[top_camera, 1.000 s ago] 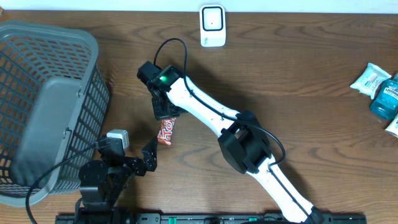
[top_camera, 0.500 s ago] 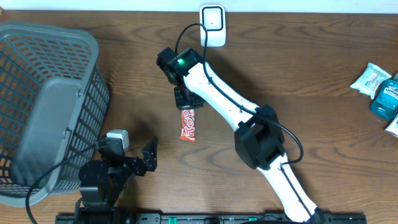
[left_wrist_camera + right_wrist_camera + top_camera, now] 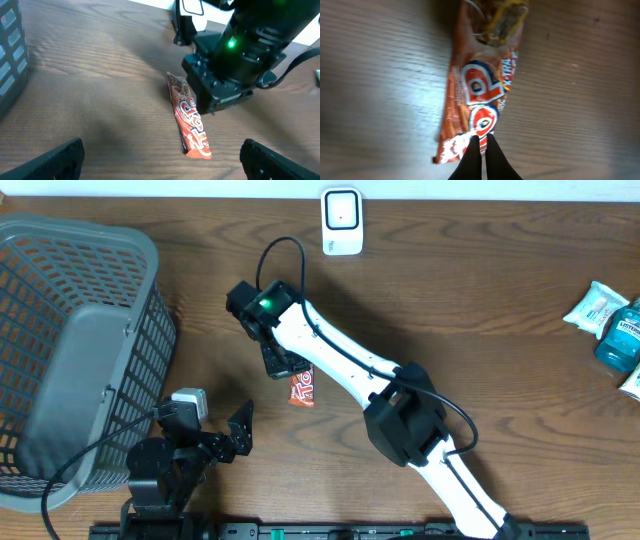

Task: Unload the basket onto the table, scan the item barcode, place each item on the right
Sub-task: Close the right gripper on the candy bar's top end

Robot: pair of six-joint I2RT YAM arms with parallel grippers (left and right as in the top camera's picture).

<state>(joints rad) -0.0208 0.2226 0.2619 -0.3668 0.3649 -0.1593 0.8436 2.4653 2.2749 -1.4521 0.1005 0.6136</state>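
One candy bar (image 3: 302,388) sits mid-table, loose under the closed, empty right gripper (image 3: 481,150); the left gripper (image 3: 243,428) stands wide open. Best move: pick it up and carry it toward the scanner (image 3: 341,220) at 12 o'clock, barcode side facing it.

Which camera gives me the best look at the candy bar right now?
Right wrist: the candy bar fills the frame, printed face up. Left wrist shows it smaller, partly behind the right arm. Overhead shows it tiny, its top end under that arm.
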